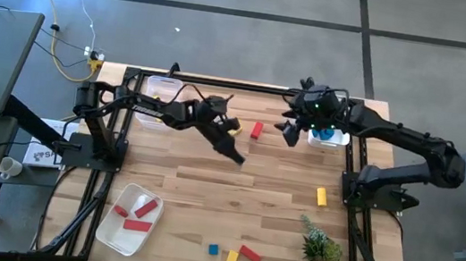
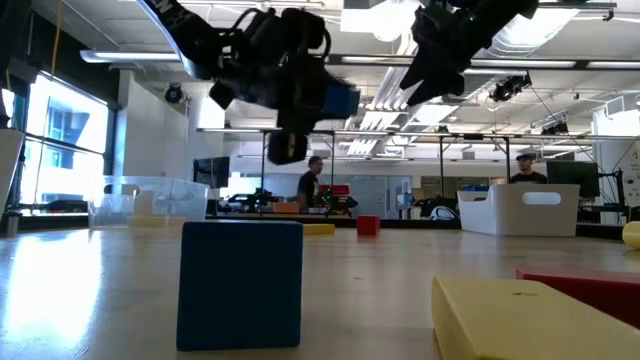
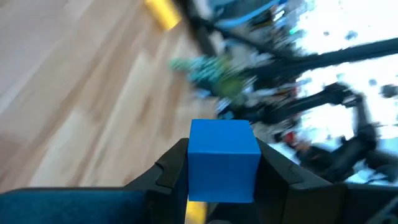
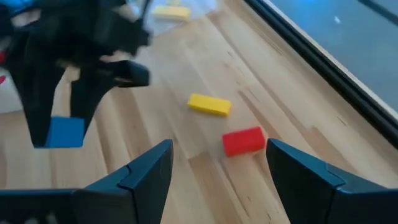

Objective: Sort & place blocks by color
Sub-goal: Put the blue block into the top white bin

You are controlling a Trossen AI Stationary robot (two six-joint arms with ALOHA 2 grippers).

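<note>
A blue block (image 3: 224, 158) hangs above the middle of the wooden table (image 1: 232, 203), with my left gripper (image 1: 234, 153) shut on it. My right gripper (image 1: 289, 133) hovers open and empty by the far right, next to the white bin (image 1: 327, 137) that holds blue blocks. Below it, a red block (image 4: 244, 140) and a yellow block (image 4: 209, 104) lie flat on the table. Another yellow block (image 1: 322, 196) lies at the right. A blue (image 1: 214, 250), a yellow (image 1: 231, 259) and a red block (image 1: 250, 255) lie near the front edge. My left gripper pinches the blue block by two opposite side faces (image 3: 194, 163) between its two fingers, at their free ends. The fingers (image 4: 38, 121) reach in from the table's left, slanting down. The block is lifted clear of the table and sits square between them.
A white tray (image 1: 116, 228) with red blocks lies at the near left. A clear bin (image 1: 163, 85) with a yellow block stands at the far left. A small green plant (image 1: 321, 246) stands at the near right. People stand in the room behind the table.
</note>
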